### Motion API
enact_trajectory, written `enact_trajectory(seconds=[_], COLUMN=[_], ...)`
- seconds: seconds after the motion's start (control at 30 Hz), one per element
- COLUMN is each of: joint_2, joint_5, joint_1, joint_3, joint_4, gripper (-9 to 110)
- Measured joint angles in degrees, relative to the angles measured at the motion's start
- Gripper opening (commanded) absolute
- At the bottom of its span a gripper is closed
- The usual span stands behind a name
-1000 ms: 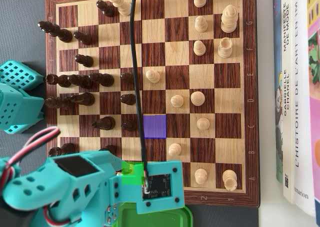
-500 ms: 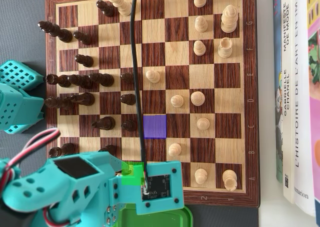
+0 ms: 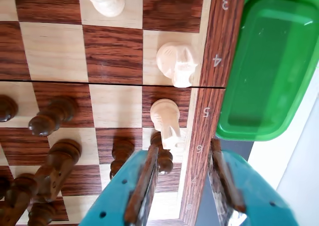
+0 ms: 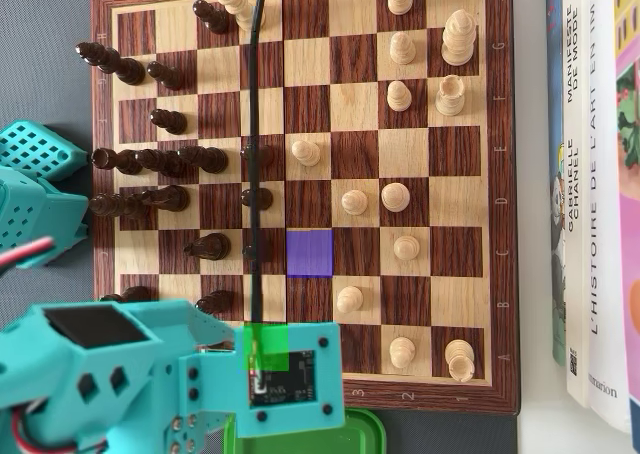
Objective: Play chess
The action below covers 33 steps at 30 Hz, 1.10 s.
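Grey tabletop carries a wooden board point(image 4: 505, 174), with books point(image 4: 590, 174) to its right in the overhead view and a green tub point(image 3: 269, 61) against its near edge. The arm point(image 4: 120, 374) covers the board's near left corner, where a green patch point(image 4: 266, 349) is marked on the edge row. A blue square point(image 4: 309, 252) lies 2 rows farther in, 1 column right.

In the wrist view the gripper point(image 3: 183, 149) is partly open and empty, hanging over the rim. Its left finger is beside a dark piece point(image 3: 162, 156) at number 6.

The likely target is the light piece point(image 3: 165, 119) on the edge square by number 5, which seems to match the patch. It is just ahead of the fingers and not between them.

It looks like turned wood: light, rigid and smooth, so it could slip or tip if pinched high or off centre. The narrow stem below the head looks like the best hold, with 1 finger on each side. The dark piece and another light piece point(image 3: 177, 64) by number 4 leave little room.

It stands upright with its long axis vertical. I cannot tell which way it faces.
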Motion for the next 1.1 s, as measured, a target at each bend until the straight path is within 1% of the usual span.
enact_trajectory(seconds=[0.1, 0.5, 0.93, 1.1], joint_2=[2.72, 17.84, 33.40, 38.14], joint_5=[0.26, 7.38, 16.70, 19.60], joint_1=[-1.58, -6.15, -16.61, -20.30], joint_3=[1.41, 8.70, 25.66, 32.34], joint_4=[0.00, -0.88, -15.29, -24.61], gripper=[16, 16, 16, 16])
